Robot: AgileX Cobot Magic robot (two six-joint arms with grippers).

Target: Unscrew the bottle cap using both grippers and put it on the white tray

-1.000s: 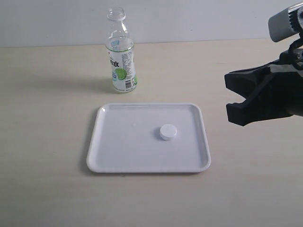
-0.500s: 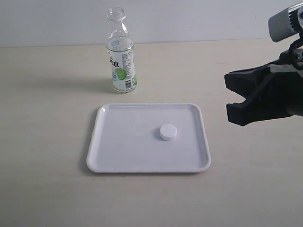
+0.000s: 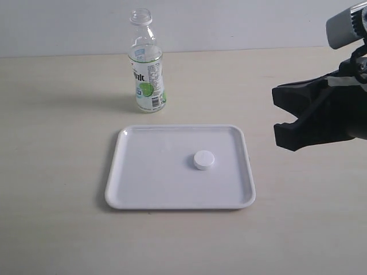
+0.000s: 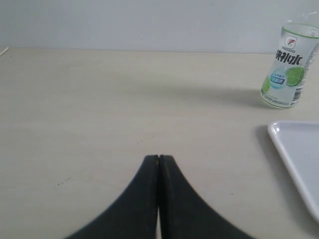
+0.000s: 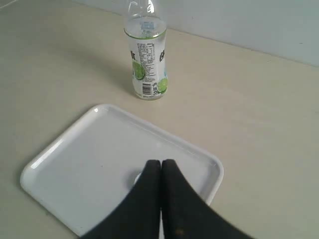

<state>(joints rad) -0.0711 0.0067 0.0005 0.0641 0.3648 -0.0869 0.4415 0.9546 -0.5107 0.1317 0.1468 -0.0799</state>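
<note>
The left gripper [image 4: 159, 159] is keeping its two black fingers pressed tip to tip, narrow and holding nothing, and it is hanging over bare counter [image 4: 89, 109]; it is showing only in its own wrist view. The right gripper [image 5: 160, 163] is likewise keeping its fingers together with nothing between them. In the exterior view it is sitting at the right edge of the scene, raised above the counter and well apart from the tray's right rim, with a grey block [image 3: 346, 26] showing above it. The white tray [image 3: 150, 172] is lying flat on the counter near the middle of the scene. The bottle cap [image 3: 203, 160] is resting on the tray's floor, a little right of its centre and clear of the rim; in the right wrist view the fingers are hiding most of it. The bottle [image 3: 147, 71] is standing upright on the counter beyond the tray's far edge, toward its left corner, not touching it, with its neck open and its lime-picture label facing forward.
</note>
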